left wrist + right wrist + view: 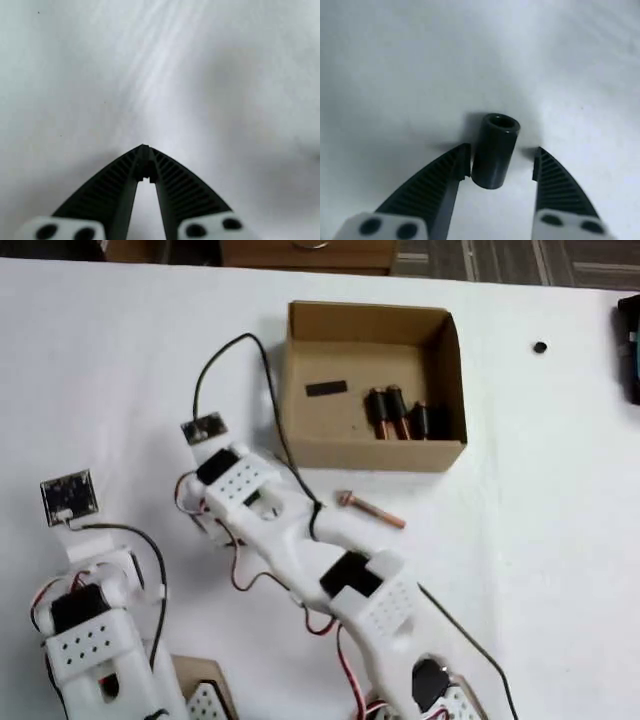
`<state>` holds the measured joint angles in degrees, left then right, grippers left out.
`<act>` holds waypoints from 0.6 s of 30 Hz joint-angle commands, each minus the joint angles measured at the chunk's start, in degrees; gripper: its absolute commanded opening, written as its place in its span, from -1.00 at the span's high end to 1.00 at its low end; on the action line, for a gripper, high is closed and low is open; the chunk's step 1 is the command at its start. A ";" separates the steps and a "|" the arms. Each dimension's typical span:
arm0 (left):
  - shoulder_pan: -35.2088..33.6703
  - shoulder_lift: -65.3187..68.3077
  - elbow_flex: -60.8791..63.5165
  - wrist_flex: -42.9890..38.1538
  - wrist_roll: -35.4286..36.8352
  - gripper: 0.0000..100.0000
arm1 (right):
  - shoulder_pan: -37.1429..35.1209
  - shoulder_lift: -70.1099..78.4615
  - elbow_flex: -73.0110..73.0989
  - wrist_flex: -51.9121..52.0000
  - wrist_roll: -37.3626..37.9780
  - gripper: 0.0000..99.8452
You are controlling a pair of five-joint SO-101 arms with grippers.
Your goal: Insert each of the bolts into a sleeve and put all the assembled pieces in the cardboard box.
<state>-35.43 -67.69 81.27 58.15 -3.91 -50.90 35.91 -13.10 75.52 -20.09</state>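
The right gripper is spread open over the white table, with a black sleeve standing between its fingers. The sleeve is just beside one finger and apart from the other, and its hollow end faces up. The left gripper is closed on nothing, its tips meeting above bare tabletop.

In the high view the cardboard box sits toward 12 o'clock from the table's middle. Three assembled pieces lie side by side on its floor, toward its 3 o'clock wall. One copper bolt lies loose on the table at 6 o'clock from the box, near its front wall. The right arm's wrist is at about 8 o'clock from the box, the left arm down at 7 o'clock
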 commanded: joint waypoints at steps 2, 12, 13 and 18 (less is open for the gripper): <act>-0.44 -0.62 -0.31 -0.70 -0.26 0.96 | -0.04 0.66 -0.44 -1.80 -0.18 0.61; -0.44 -0.62 -0.31 -0.53 -0.26 0.96 | -0.13 0.84 -0.44 -2.07 -0.26 0.96; -0.44 -0.62 -0.31 -0.53 -0.26 0.96 | -0.13 0.84 -0.44 -1.98 -0.26 0.96; -0.26 -0.62 -0.31 -0.53 0.00 0.96 | 0.13 0.13 -0.44 -1.63 -0.18 0.96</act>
<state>-35.43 -67.69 81.27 58.15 -3.91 -49.93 36.44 -13.10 75.34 -20.18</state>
